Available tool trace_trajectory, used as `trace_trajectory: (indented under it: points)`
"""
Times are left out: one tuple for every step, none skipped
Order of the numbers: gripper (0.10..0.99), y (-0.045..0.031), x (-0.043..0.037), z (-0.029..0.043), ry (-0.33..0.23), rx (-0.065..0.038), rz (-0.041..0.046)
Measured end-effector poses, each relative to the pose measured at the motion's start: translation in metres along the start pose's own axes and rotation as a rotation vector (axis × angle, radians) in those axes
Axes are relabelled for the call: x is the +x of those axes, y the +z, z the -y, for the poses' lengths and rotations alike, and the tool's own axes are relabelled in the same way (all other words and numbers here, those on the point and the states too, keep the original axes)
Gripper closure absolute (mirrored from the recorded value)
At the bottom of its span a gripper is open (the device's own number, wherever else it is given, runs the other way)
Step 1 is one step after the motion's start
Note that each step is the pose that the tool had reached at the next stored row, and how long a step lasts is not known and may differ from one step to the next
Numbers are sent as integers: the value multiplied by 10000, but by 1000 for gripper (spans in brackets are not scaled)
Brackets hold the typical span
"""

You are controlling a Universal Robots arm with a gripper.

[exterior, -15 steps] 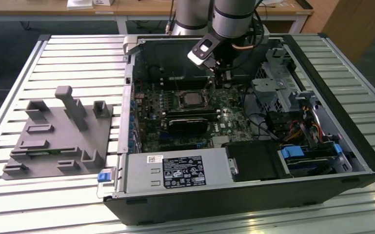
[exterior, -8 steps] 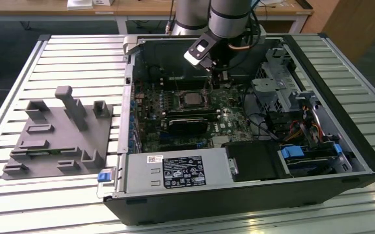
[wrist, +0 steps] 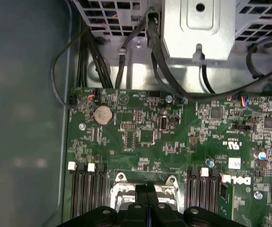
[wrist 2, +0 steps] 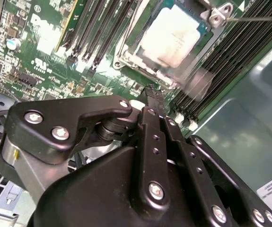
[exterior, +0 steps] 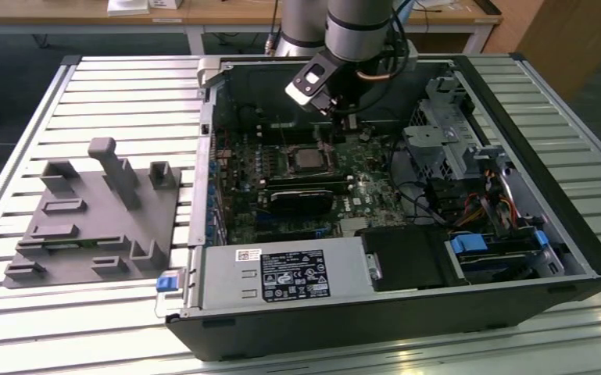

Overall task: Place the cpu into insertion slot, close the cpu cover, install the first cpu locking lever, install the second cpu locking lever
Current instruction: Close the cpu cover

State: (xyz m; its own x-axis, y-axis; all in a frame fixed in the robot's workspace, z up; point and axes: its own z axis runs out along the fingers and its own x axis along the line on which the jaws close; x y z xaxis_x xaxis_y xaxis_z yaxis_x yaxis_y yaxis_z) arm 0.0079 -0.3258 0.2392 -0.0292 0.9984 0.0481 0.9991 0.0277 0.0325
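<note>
The cpu (wrist 2: 174, 34) lies flat in the insertion slot (exterior: 306, 159), its dull silvery top showing through the square window of the cpu cover (wrist 2: 129, 49). The cover seems to lie down over the chip. At one corner of the frame a small metal tab with a screw (wrist 2: 218, 17) stands out, and a thin metal rod (wrist 2: 261, 19) runs off from it. Whether either locking lever is latched cannot be told.

The gripper (wrist 2: 151, 92) hangs just beside the socket's edge with its black fingers pressed together and nothing between them. The first wrist view shows the same narrow seam at the gripper (wrist: 147, 187), just in front of the socket frame. Whether the tips touch the board cannot be told.

Long black memory slots (wrist 2: 92, 29) flank the socket on both sides, and a coin cell (wrist: 103, 114) sits further out on the green motherboard (wrist: 140, 137).

In the exterior view the arm reaches down into the open computer case (exterior: 384, 332) – the gripper (exterior: 345, 123) is just above the socket's far side. A power supply (exterior: 279, 273) fills the near corner. On the exterior view's left, a grey fixture (exterior: 91, 211) rests on the slatted table (exterior: 71, 332), well apart from the case.
</note>
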Motion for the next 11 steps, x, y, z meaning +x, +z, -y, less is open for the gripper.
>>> trace_trajectory:
  points:
    - [980, 2, 0, 9, 0, -1, -2]
    - [980, 6, 0, 18, 0, -1, -3]
    - [980, 13, 0, 24, 0, -1, -2]
    - [980, 21, 0, 29, -1, 0, -1]
    - [980, 34, -1, 34, 0, 0, -1]
    - [980, 48, -1, 37, 0, 0, 0]
    - [980, 62, -2, 41, 0, 4, 2]
    - [980, 75, -3, 46, 0, 9, 1]
    - [980, 85, -6, 52, 0, 15, 0]
    - [980, 92, -12, 57, 0, 20, 2]
    - [980, 96, -23, 62, 0, 22, 3]
